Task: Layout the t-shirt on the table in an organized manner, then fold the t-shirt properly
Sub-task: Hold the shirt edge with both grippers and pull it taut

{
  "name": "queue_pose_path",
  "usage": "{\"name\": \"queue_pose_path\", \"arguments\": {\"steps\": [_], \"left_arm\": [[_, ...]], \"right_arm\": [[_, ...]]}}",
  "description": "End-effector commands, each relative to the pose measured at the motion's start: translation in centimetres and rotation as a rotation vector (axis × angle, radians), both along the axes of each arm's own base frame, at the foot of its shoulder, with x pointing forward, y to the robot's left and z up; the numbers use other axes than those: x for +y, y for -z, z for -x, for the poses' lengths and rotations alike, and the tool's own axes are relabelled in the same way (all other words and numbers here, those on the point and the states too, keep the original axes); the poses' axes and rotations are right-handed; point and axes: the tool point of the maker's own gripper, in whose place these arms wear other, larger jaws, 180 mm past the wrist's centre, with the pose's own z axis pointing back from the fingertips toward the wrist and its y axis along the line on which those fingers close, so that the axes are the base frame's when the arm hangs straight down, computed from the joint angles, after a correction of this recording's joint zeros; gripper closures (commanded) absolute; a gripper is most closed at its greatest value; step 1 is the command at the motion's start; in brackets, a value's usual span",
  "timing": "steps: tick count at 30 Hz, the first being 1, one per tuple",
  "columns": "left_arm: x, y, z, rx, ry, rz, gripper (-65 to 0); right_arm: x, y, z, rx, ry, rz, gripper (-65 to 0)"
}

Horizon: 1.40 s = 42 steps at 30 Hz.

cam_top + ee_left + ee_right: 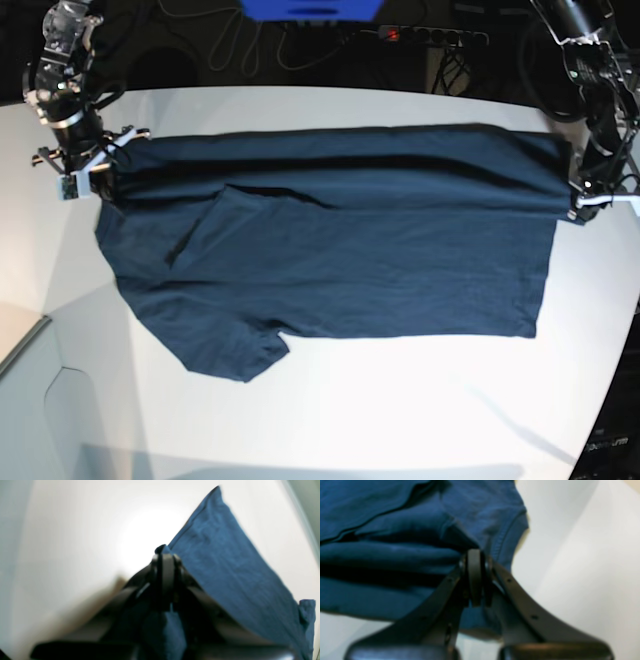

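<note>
T-shirt (340, 260) spread across table (400, 400), far edge stretched between both pincers. Left gripper (163, 555) clamped on its hem corner; right gripper (475, 555) clamped by the sleeve. No legible writing.

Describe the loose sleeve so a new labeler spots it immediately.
Start at the white table, where the navy t-shirt lies spread across the middle. Follow its near edge to the base view's lower left: the sleeve is the short flap jutting toward the camera. Unlike the straight far fold, it lies flat, unheld.
</note>
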Motion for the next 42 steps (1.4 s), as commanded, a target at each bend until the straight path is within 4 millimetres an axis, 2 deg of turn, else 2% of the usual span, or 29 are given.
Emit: {"name": "queue_pose_path", "arguments": {"steps": [1,5,8,10,14,15,17,19,24,28,30,35,42], "left_arm": [[1.0,-1.7,-1.1,-0.052,-0.007,-0.030,-0.3],[1.0,-1.8,-1.5,-0.059,-0.008,-0.026,-0.5],[1.2,-2.0,-1.7,-0.061,-0.013,-0.028,-2.6],[1.5,-2.2,-1.6,-0.053,-0.007,-0.038,-11.0],[0.9,-2.4,-1.4,-0.026,0.039,-0.017,-32.9],[0.8,-2.7,-1.3,-0.026,0.046,-0.022,-36.9],[1.5,-3.4,-0.1,-0.022,0.031,-0.042,-44.1],[2.2,-4.5,0.7,-0.034,0.017,-0.068,-47.7],[3.2,-3.5,3.0,-0.001,-0.037,-0.061,-49.6],[3.1,0.1,4.8,0.075,-0.066,0.008,-49.7],[2.8,1.1,5.2,0.093,-0.070,0.032,-49.9],[0.7,2.6,4.3,0.121,-0.016,0.064,-49.9],[-1.2,4.9,4.2,0.169,0.017,0.116,-49.8]], "right_arm": [[-0.7,-1.4,-0.9,-0.059,0.012,0.009,0.0],[-0.6,-2.3,-2.3,-0.092,0.008,0.007,0.0],[-0.5,-1.9,-2.4,-0.084,0.010,-0.001,0.0],[-0.5,-1.3,-2.1,-0.051,0.012,0.000,-1.5],[-1.0,-0.8,-1.5,-0.015,0.023,0.011,-13.5],[-1.2,-1.0,-1.4,-0.016,0.028,0.015,-16.2],[-2.4,-1.4,-0.5,-0.022,0.064,0.029,-20.5],[-3.2,-1.9,-0.2,-0.032,0.085,0.041,-23.0],[-3.5,-1.7,0.2,-0.019,0.094,0.042,-27.7],[-3.2,-1.0,1.0,0.006,0.085,0.040,-32.9],[-3.1,-1.0,1.1,0.006,0.084,0.039,-34.5],[-3.2,-0.7,1.3,0.016,0.086,0.037,-35.1],[-3.2,2.7,1.8,0.087,0.117,-0.030,-34.8]]}}
